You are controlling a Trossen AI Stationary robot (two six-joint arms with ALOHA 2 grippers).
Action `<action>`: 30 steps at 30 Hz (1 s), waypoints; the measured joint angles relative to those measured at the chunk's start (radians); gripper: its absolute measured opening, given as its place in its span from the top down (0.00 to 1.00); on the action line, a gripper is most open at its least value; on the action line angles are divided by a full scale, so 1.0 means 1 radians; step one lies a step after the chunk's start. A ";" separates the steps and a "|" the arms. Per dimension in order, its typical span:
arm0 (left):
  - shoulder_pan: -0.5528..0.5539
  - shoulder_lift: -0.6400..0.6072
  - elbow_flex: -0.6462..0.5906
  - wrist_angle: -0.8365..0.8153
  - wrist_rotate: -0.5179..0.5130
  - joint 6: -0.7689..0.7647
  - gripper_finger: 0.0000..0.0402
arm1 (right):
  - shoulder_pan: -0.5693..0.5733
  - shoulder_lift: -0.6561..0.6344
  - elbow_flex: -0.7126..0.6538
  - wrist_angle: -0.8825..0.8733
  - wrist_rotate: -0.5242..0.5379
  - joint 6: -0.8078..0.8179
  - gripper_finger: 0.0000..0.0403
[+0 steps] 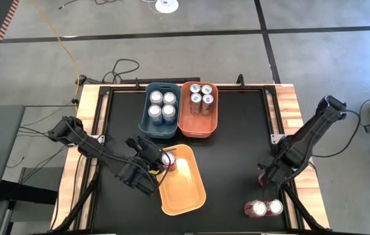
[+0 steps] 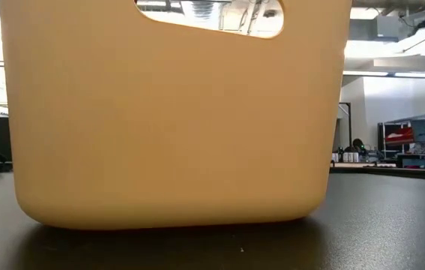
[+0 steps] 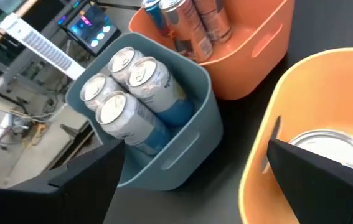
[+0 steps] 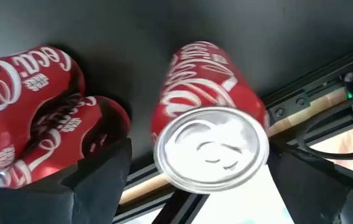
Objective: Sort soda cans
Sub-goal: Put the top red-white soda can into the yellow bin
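Note:
My left gripper is open at the yellow bin's far left corner. A red can stands inside that corner, and its silver top shows just behind one finger. My right gripper is open and points down at the table's right edge, with one finger on each side of an upright red can. Two more red cans stand close by, toward the near edge. Several white-and-blue cans fill the blue bin. Several mostly orange cans are in the orange bin. My right gripper straddles the upright red can from above. One finger lies right beside the can's top rim in the wrist view, but I cannot tell whether it touches. The can stands on the table.
The blue and orange bins sit side by side at the far middle of the black table. The yellow bin's wall fills the low view. The black frame rail and wooden edge run right beside the right gripper's can. Bare mat lies between the arms.

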 joint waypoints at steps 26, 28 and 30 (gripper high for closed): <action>-0.115 -0.002 0.005 0.132 0.063 -0.018 0.03 | -0.018 0.092 0.202 -0.202 0.170 -0.016 0.31; -0.115 -0.002 0.005 0.128 0.062 0.004 0.03 | -0.075 0.098 0.275 -0.241 0.229 -0.077 0.31; -0.115 -0.002 0.005 0.127 0.063 0.024 0.03 | -0.146 0.105 0.345 -0.260 0.279 -0.155 0.31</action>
